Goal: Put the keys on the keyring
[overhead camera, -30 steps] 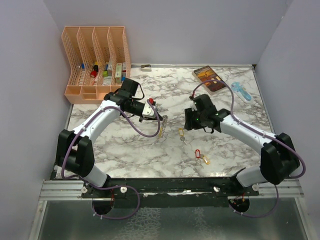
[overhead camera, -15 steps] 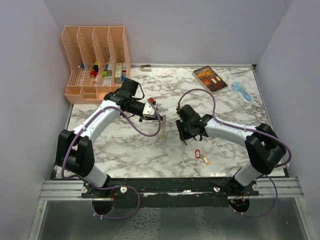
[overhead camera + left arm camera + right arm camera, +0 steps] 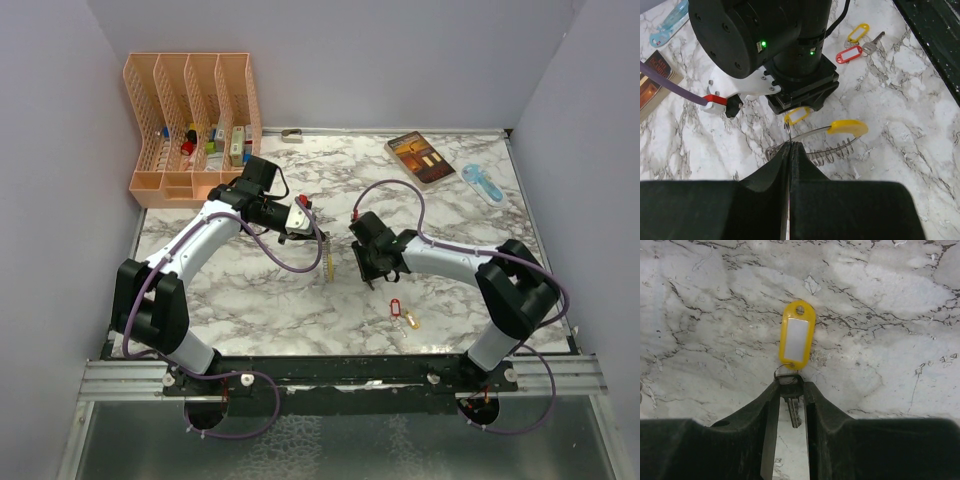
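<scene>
I see the left gripper (image 3: 790,146) pinched tight on the wire of the keyring (image 3: 840,129), while the right gripper (image 3: 791,390), narrowed, clamps a key (image 3: 794,412) by its head, its yellow tag (image 3: 797,336) flat on the marble table (image 3: 890,315) just past the fingertips, beside the keyring.
</scene>
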### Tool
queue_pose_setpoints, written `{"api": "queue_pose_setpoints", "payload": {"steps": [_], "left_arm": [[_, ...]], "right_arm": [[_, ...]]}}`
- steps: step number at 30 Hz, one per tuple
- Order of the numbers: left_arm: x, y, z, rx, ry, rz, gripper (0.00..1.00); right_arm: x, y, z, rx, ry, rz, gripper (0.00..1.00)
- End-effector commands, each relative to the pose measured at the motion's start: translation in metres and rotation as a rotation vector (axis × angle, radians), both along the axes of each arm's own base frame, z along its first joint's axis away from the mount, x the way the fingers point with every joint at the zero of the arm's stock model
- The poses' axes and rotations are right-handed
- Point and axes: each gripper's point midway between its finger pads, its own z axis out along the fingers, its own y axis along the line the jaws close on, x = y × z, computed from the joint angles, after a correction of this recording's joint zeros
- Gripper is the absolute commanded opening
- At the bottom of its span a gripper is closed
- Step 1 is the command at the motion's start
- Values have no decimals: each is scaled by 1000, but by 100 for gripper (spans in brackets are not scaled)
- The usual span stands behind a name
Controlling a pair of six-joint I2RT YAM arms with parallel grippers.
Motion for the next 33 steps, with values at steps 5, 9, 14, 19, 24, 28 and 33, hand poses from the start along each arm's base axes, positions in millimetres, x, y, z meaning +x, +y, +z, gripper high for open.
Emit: {"api": "queue_pose_setpoints", "payload": {"steps": [5,9,14,19,24,28,33], "left_arm": [[0,1,10,-19,-34,4,0],[1,1,10,-19,-34,4,0],[0,1,9,-18,-32,5,0],[0,1,9,-20,-30,4,0],[1,1,9,-20,-31,5,0],[1,1,10,-21,-33,6,0],[1,1,10,-20,-31,6,0]], "right_arm": [[19,11,6,17,-63,-20,26],[22,13,9,21,-79,-26,24],[25,22,17,51,-79,-7,28],[27,22,18,42,-85,-6,29],[24,18,8,17,-63,-6,28],[23,18,3,14,-52,-8,28],[22,15,-1,-5,-43,-13,25]]}}
